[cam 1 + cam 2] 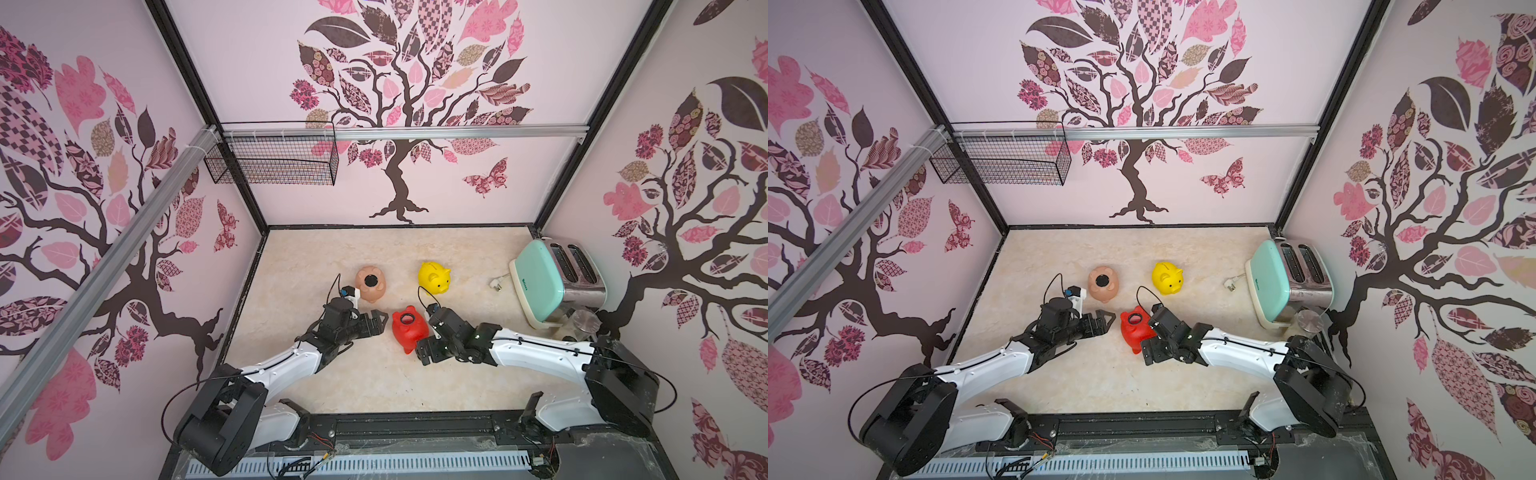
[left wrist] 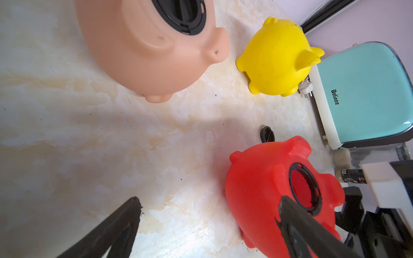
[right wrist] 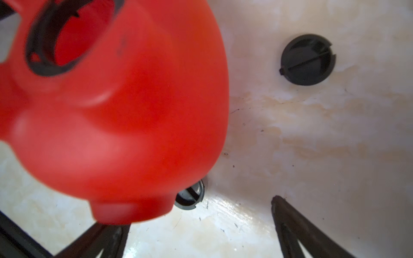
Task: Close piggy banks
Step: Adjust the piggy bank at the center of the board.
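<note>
- Plainly, the right gripper (image 3: 190,214) has its jaws spread wide and holds nothing. It sits low over the marble-patterned tabletop (image 1: 374,382), just beside the red round plastic piggy bank (image 1: 409,330).
- The left gripper (image 1: 380,322) is likewise spread and empty, on the red pig's other side.
- The red pig lies tipped over with its black-ringed belly hole facing up and open; its red inside shows through.
- Two small black round plugs lie near the right gripper. One plug (image 3: 307,59) lies bare on the table, and the other plug (image 3: 190,196) is half tucked under the red pig.
- The step in hand is probably fetching a plug, and the bare one looks easier to reach. Being thin and flat, it calls for a steep pinch across its rim.
- The left gripper could brace the round pig against rolling during seating.
- The peach-pink plastic pig (image 1: 371,284) lies belly up behind the left gripper; its dark hole is plugged.
- The yellow plastic pig (image 1: 434,277) stands upright, so its belly is hidden.
- The mint-green toaster (image 1: 540,282) and a clear glass jar (image 1: 584,324) stand close together by the right wall.
</note>
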Available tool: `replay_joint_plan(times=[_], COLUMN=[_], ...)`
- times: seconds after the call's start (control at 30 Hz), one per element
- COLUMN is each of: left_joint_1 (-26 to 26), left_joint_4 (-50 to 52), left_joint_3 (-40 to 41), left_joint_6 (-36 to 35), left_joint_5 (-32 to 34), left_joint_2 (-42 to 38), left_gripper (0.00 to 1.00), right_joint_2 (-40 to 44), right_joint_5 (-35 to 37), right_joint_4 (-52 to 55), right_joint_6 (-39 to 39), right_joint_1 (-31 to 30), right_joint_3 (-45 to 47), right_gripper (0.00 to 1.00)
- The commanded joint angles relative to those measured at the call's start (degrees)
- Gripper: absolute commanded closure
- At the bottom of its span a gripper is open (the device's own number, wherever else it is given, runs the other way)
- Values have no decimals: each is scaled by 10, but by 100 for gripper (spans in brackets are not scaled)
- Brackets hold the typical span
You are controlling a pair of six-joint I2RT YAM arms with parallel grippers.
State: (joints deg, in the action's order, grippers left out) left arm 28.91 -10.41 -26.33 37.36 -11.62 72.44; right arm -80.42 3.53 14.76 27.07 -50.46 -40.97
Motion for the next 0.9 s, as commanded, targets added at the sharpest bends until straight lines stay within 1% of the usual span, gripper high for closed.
replay_joint_plan(times=[0.0, 0.2, 0.3, 0.87], left_joint_1=[-2, -2, -2, -2], left_joint_4=[-9, -9, -9, -19], left_joint_3=[4, 4, 4, 10], left_joint_6=[-3, -3, -2, -3], left_joint_5=[2, 2, 2, -1], left_joint_2=[-4, -5, -4, -11], left_gripper=[2, 2, 2, 2], right_joint_2=[-5, -8, -13, -15], right_joint_5=[34, 74, 82, 58], right_joint_4=[19, 30, 37, 15], right_joint_6=[8, 20, 21, 5], right_joint_1=[-1, 1, 9, 85], right_joint_3=[-12, -16, -18, -20], right_gripper=[0, 0, 0, 0])
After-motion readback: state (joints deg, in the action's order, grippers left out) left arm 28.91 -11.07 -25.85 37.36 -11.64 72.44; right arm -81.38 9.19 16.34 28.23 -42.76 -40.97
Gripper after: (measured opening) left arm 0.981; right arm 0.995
